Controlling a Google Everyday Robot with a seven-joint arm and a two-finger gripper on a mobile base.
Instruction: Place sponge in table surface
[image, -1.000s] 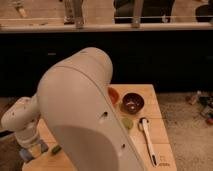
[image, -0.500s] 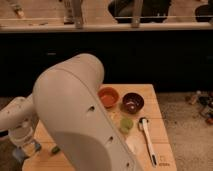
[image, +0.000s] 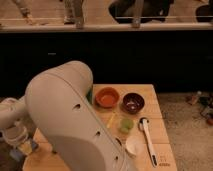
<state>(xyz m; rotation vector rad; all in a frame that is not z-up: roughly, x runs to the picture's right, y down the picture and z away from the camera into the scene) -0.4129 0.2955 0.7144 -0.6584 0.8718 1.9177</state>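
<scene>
My gripper (image: 21, 142) is at the lower left, at the end of the white forearm, over the front left corner of the table surface (image: 159, 120). It is shut on the sponge (image: 28, 148), a small block showing blue below and tan-yellow on one face. The sponge sits at about the level of the table's left edge; I cannot tell whether it touches the wood. The arm's large white upper link (image: 75, 125) fills the middle left and hides much of the tabletop.
On the table stand an orange bowl (image: 107, 97) and a dark brown bowl (image: 133, 102). In front of them lie a pale green lump (image: 126, 125) and a white long-handled spoon (image: 149, 142). A dark counter wall runs behind. There is floor to the right.
The big arm link has swung left, uncovering the orange bowl and more of the table. The gripper with the sponge has stayed at the lower left, shifting slightly left and down.
</scene>
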